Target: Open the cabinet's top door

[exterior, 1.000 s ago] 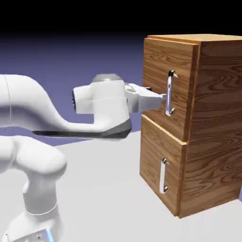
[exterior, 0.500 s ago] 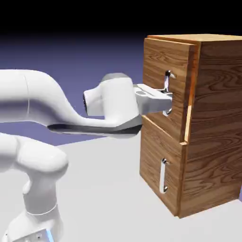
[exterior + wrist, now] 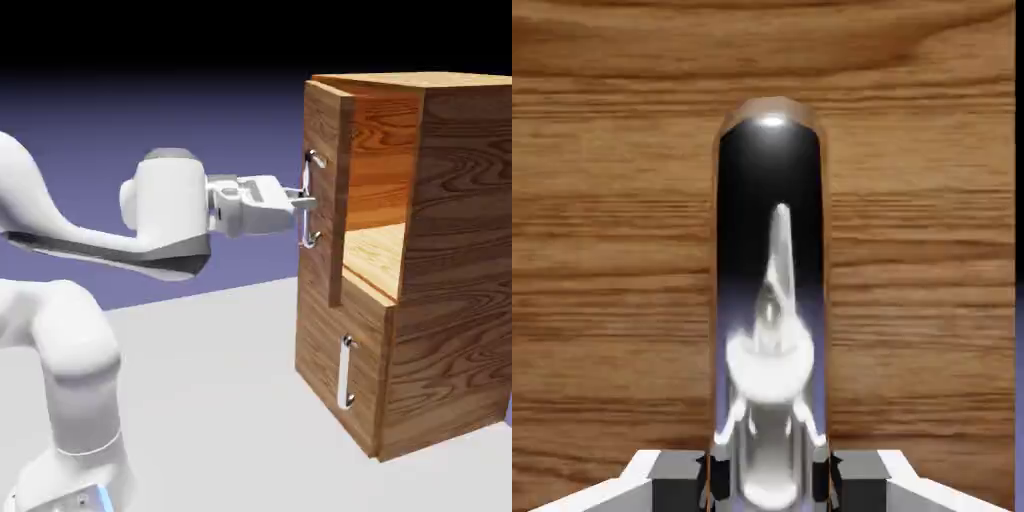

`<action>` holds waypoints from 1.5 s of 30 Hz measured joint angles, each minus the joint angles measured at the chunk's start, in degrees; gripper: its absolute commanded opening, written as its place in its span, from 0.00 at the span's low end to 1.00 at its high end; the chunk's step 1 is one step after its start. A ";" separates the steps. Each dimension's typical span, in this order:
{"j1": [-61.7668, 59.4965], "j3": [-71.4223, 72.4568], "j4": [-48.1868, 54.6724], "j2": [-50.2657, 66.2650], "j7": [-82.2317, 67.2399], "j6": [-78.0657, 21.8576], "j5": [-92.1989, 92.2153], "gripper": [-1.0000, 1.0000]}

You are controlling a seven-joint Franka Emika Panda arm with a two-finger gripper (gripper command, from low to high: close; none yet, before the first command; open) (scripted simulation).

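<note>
1. One tall cabinet [image 3: 460,250] stood facing the robot, putting its front within reach
2. Its top door [image 3: 330,205], above the lower one, stood partly open, near edge swung out, seemingly hinged along the far side
3. The gripper [image 3: 307,201] had its jaws clamped on the upright handle [image 3: 307,176], probably so that a further pull would widen the gap

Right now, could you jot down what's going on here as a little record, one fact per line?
cabinet: brown wood grain, two doors
top door: swung partly open, pale interior floor showing
lower door: closed
gripper: shut on the top door's handle
lower handle: silver, vertical, untouched
</note>
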 measured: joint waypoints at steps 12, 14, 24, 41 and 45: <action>-16.70 18.00 -5.91 -10.97 -10.82 5.44 26.72 0.00; -16.74 19.42 -7.04 -12.74 -14.39 4.53 31.71 0.00; -7.27 29.46 -10.86 -20.22 -29.42 -12.58 56.55 0.00; -6.30 62.29 6.58 -13.05 -31.87 -54.92 88.99 0.00; -12.75 69.00 14.88 -10.41 -31.85 -64.24 93.88 0.00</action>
